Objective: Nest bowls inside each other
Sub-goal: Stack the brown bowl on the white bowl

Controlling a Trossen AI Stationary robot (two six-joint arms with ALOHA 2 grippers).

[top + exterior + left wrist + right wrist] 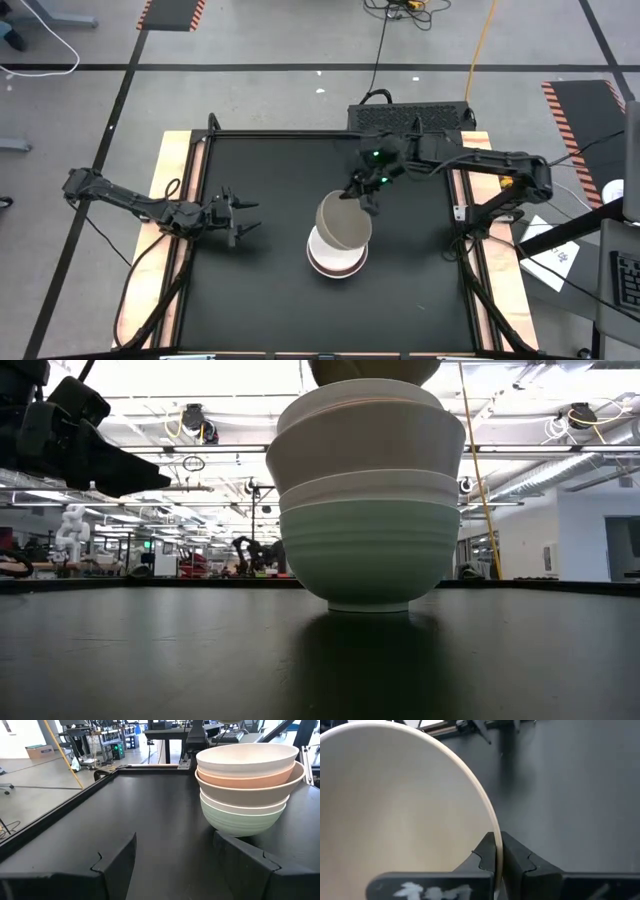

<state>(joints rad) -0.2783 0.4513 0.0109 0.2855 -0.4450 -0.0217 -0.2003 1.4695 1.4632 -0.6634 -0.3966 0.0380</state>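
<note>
Right gripper (362, 190) is closed on the rim of the olive-tan bowl (343, 222); in the right wrist view its fingers (512, 857) pinch the thin rim from both sides. The bowl is held in the air over the stack of bowls (337, 258), overlapping it on the far side in the high view; only its underside (374, 370) shows at the top of the low view, above the stack. Stack stands near the middle of the black table (270, 290), slightly right of centre. Stack order, bottom up, per left wrist view: mint-green bowl, white bowl, beige-grey bowl (240, 798), coral-pink bowl (245, 781), white bowl (247, 757). Left gripper (243, 217) sits at the left side of the table, well apart from the stack, fingers parted and holding nothing.
</note>
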